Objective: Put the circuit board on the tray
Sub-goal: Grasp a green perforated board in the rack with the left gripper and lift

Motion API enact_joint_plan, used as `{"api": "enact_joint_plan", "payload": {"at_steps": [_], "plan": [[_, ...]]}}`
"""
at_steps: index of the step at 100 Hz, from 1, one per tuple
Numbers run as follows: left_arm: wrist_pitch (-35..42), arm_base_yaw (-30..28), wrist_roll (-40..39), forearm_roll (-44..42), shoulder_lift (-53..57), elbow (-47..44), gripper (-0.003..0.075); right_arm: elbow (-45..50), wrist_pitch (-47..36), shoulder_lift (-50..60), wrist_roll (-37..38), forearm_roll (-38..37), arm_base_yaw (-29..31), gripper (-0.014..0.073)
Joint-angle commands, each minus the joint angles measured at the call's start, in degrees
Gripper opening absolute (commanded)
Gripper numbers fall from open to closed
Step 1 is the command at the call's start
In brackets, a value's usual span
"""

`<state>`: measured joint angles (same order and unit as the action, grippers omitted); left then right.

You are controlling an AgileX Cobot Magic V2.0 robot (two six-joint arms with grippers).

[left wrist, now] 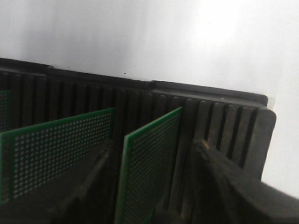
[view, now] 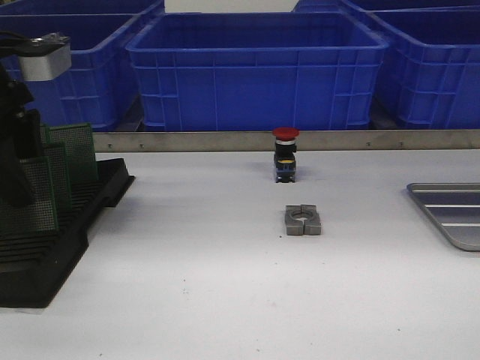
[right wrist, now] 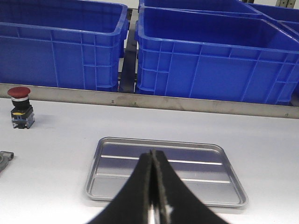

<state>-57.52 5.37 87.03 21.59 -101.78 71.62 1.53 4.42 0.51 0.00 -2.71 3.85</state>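
Several green perforated circuit boards [view: 71,154] stand upright in a black slotted rack [view: 75,225] at the far left. My left gripper [left wrist: 152,149] is open low over the rack, its dark fingers [left wrist: 219,177] on either side of one upright board [left wrist: 149,158]. I cannot tell whether they touch it. The left arm [view: 15,150] hides part of the boards in the front view. The silver-grey tray [view: 450,214] lies empty at the right edge and shows whole in the right wrist view [right wrist: 205,179]. My right gripper [right wrist: 152,156] is shut and empty, above the tray's near side.
A red-capped push-button switch [view: 285,154] stands mid-table, with a small grey metal clamp block [view: 303,220] in front of it. Big blue crates [view: 255,67] line the back behind a metal rail. A second board [left wrist: 56,149] stands beside the straddled one.
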Motion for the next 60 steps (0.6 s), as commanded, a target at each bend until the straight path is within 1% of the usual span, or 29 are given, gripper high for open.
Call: {"api": "enact_joint_plan", "payload": {"at_steps": [1,11,18,27,35,42,49,60], "plan": [[-1.0,0.4,0.2,2.2,2.3,2.0,0.0233,0.0,-4.4,1.3,-0.4,-0.5,0.2,-0.0060],[-2.7,0.4,0.2,2.2,2.3,3.4,0.0069,0.0,-4.4,1.3,-0.4,-0.5,0.2,-0.0060],[-3.7,0.4,0.2,2.2,2.3,4.8,-0.0020,0.0,-4.4,1.3,-0.4,-0.5,0.2,-0.0060],[-6.5,0.4,0.2,2.2,2.3,7.2,-0.0020,0.0,-4.4,1.3,-0.4,-0.5,0.2,-0.0060],[-11.2,0.4,0.2,2.2,2.3,10.2,-0.0020,0.0,-4.4,1.3,-0.4,-0.5,0.2,-0.0060],[-15.3,0.4,0.2,3.9,2.3,12.7,-0.0020,0.0,-4.4,1.3,-0.4,-0.5,0.2,-0.0060],[-16.2,0.5,-0.1,8.0,2.4,14.5,-0.0020,0.0,-4.4,1.3,-0.4,-0.5,0.2,-0.0060],[-16.2,1.5,-0.1,17.6,2.6,15.8,-0.0020,0.0,-4.4,1.3,-0.4,-0.5,0.2,-0.0060]]}}
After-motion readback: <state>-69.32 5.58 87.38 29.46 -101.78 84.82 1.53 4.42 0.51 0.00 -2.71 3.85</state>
